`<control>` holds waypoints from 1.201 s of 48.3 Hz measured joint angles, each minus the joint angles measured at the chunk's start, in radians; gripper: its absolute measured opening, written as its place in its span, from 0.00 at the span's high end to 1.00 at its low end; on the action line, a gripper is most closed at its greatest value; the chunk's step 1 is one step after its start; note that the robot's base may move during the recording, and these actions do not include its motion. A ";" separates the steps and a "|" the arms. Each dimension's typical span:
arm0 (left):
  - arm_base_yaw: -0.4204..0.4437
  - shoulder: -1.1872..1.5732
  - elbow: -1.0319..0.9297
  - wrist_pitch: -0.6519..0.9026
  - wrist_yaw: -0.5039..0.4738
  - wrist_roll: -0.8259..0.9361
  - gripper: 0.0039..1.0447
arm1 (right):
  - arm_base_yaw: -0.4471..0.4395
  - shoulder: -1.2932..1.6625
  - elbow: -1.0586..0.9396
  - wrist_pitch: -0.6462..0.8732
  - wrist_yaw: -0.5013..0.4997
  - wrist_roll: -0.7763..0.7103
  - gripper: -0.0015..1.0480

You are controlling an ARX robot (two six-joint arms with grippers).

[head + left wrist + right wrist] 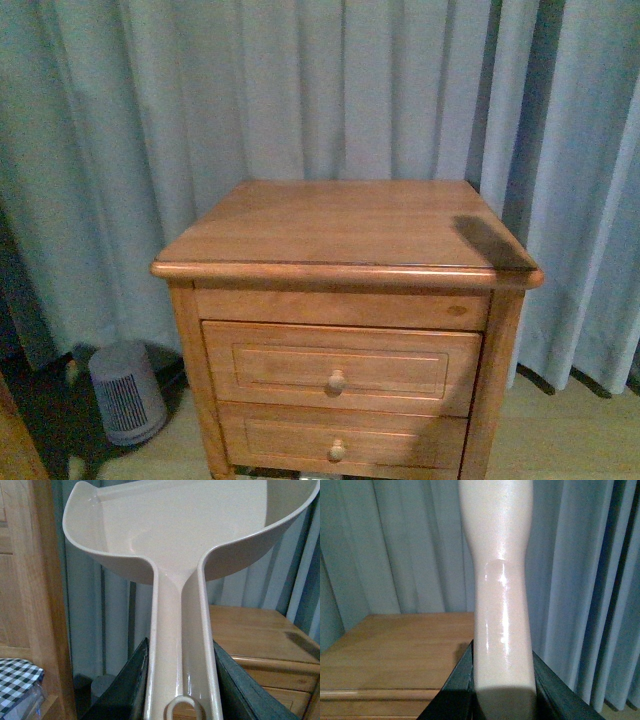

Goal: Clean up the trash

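Note:
In the left wrist view my left gripper (181,680) is shut on the handle of the pale pink dustpan (170,525), whose scoop is raised in front of the curtain with nothing in it. My right gripper (502,680) is shut on the glossy pale brush handle (501,580), which stands up before the curtain; the bristles are out of view. The wooden nightstand (345,235) fills the front view, and neither arm shows there. The trash is not in view in any frame.
The nightstand has two drawers with round knobs (336,381). A small grey trash bin stands on the floor at its left. Blue-grey curtains (300,90) hang behind. A tall wooden bed frame (30,590) and a checkered cloth (15,680) show in the left wrist view.

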 joint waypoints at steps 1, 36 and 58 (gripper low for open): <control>0.000 0.000 0.000 0.000 0.000 0.000 0.72 | 0.000 -0.008 -0.006 0.001 0.002 -0.001 0.81; 0.003 -0.005 -0.002 0.000 0.002 -0.001 0.72 | 0.003 -0.022 -0.023 0.003 0.014 -0.006 0.81; 0.003 -0.005 -0.002 0.000 -0.003 -0.001 0.72 | 0.003 -0.023 -0.023 0.003 0.007 -0.006 0.81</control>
